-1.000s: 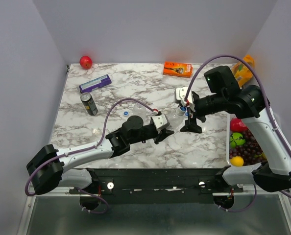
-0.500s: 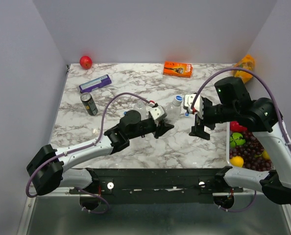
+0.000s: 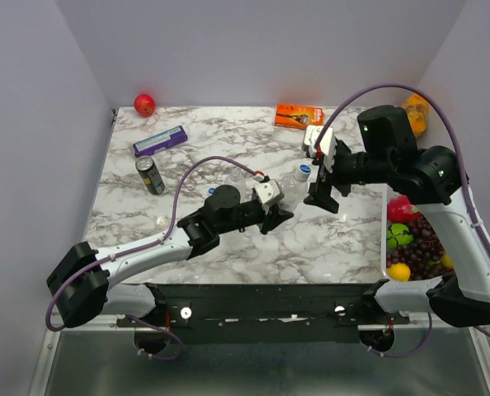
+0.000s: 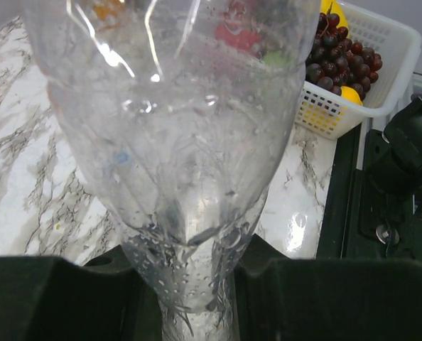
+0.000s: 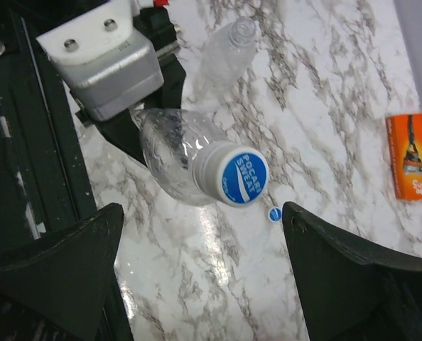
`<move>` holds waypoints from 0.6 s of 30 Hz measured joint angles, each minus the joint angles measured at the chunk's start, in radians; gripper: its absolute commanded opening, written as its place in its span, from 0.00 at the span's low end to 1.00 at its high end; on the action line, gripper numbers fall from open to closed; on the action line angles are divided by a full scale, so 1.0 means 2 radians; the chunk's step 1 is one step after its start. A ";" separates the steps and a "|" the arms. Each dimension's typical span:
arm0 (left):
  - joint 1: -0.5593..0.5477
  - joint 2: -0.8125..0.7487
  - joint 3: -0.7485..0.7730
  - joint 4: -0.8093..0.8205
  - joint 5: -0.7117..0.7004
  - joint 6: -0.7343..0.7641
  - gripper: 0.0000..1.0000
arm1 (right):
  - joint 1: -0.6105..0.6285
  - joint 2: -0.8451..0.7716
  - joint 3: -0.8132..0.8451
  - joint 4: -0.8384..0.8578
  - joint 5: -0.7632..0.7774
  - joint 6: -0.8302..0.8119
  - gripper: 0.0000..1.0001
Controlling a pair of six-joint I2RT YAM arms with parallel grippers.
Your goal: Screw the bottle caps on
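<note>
From the top camera, the left gripper [image 3: 275, 216] is clamped on the base of a clear bottle [image 3: 292, 185] near the middle of the bench [image 3: 195, 157]. The bottle's neck points to the far right and carries a blue cap [image 3: 303, 168]. The right gripper [image 3: 321, 195] hangs just right of that cap, apart from it. A second bottle [image 3: 236, 179] lies just left of the left gripper.

In the left wrist camera, the clear bottle [image 4: 190, 142] fills the frame, pinched at its narrow end between the dark fingers [image 4: 55, 295]. A white basket [image 4: 381, 50] of grapes sits at the far right.

In the right wrist camera, the right gripper [image 5: 202, 213] is spread wide and holds nothing. The blue cap [image 5: 240, 176], printed POCARI SWEAT, faces the lens between its fingers. A loose cap [image 5: 273, 214] lies on the bench just beside it. The second bottle [image 5: 229, 44] lies uncapped beyond.
</note>
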State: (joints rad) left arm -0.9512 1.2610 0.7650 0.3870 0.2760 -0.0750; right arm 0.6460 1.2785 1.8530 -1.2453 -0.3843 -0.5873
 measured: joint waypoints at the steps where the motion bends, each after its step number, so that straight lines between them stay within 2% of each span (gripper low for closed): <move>1: 0.000 0.000 0.001 -0.002 0.001 0.001 0.00 | 0.000 0.005 0.001 0.001 -0.011 0.002 0.99; 10: -0.006 0.001 0.006 -0.012 0.013 0.013 0.00 | -0.002 0.013 -0.004 0.008 -0.104 0.010 1.00; 18: -0.006 0.006 0.006 -0.016 0.016 0.014 0.00 | -0.003 0.008 -0.022 0.017 -0.114 0.010 1.00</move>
State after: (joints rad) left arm -0.9638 1.2739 0.7776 0.3553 0.3084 -0.0479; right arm 0.6392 1.2949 1.8091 -1.2118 -0.6125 -0.5663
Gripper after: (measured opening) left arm 0.338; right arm 0.995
